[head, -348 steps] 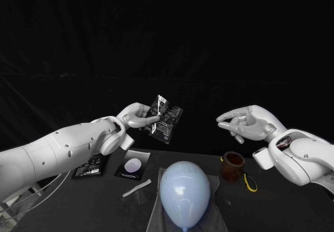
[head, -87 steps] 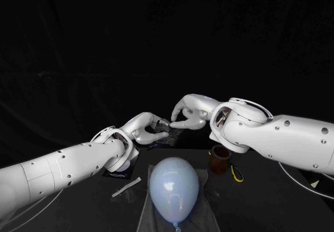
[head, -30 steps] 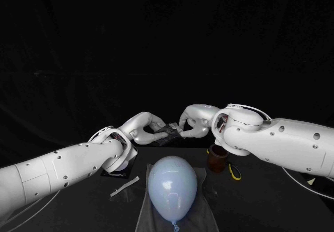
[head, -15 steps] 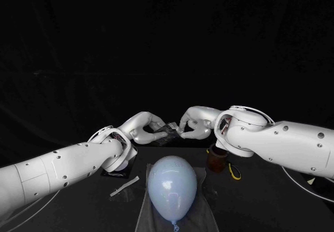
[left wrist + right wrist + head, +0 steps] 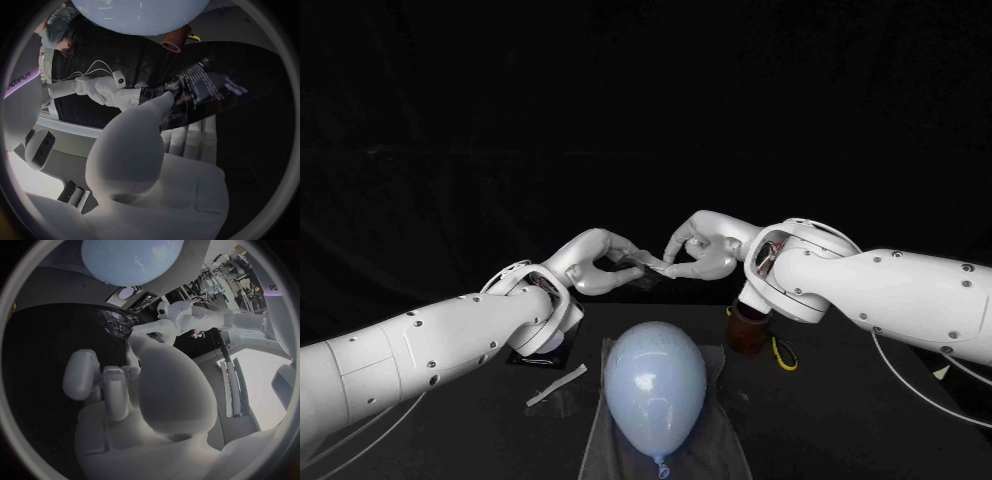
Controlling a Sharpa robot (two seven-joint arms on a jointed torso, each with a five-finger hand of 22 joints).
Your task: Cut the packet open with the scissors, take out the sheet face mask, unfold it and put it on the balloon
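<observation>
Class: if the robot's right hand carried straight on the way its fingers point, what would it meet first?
The packet held by the left hand. The right hand seems to be touching its edge, though depth is unclear.

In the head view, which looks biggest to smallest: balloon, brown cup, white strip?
1. Balloon, clearly biggest.
2. Then brown cup, partly hidden.
3. White strip smallest, though it's a close call.
</observation>
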